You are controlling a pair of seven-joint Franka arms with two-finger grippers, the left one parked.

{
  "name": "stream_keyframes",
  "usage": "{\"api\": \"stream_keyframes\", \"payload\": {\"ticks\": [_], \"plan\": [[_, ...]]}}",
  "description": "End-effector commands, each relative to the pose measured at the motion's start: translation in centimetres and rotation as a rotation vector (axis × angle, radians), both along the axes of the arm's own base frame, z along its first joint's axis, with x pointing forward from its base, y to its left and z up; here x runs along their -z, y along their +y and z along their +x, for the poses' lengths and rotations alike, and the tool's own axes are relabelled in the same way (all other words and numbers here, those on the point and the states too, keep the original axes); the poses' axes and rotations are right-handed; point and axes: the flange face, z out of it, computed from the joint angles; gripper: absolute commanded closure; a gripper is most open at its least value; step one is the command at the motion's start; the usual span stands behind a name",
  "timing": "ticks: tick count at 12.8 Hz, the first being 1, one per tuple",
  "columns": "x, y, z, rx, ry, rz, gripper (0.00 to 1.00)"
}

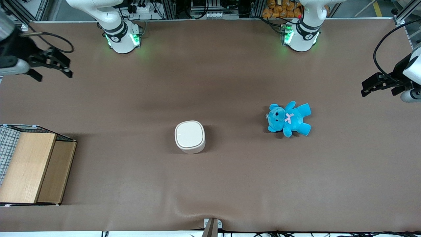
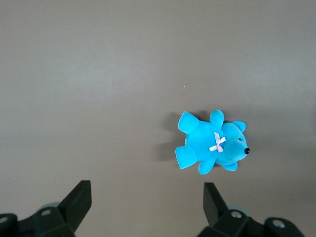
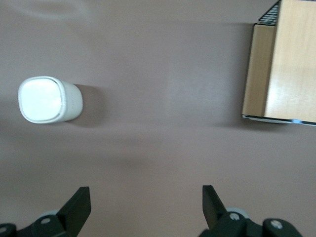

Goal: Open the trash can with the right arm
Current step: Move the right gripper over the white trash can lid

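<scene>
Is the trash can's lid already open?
No, the flat white lid sits closed on the trash can, and the open right gripper hangs apart, toward the working arm's end of the table.

1. The front view looks steeply down from high above the near edge of the bench (image 1: 210, 82), taking in its whole width, with both arm bases at the farthest edge.
2. The right wrist view looks straight down past the open fingers of the hand (image 3: 146, 207), held high above the bench toward the working arm's end. It shares the trash can (image 3: 48, 99) and wooden box (image 3: 281, 64) with the front view.
3. The left wrist view looks straight down too; with the front view it shares only the teddy bear (image 2: 210, 145).
</scene>
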Motion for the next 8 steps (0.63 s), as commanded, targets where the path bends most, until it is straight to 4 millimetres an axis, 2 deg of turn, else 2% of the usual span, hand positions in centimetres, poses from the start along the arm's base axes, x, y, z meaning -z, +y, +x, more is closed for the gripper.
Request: {"api": "stream_keyframes", "payload": {"ticks": [1, 3, 4, 8], "plan": [[1.5, 5.2, 0.3, 0.03, -0.001, 0.007, 0.0], [3.0, 8.1, 0.8, 0.01, 0.003, 0.007, 0.0], [3.9, 9.6, 1.0, 0.01, 0.011, 0.007, 0.03], [8.3, 15.4, 1.7, -0.032, 0.013, -0.081, 0.71]]}}
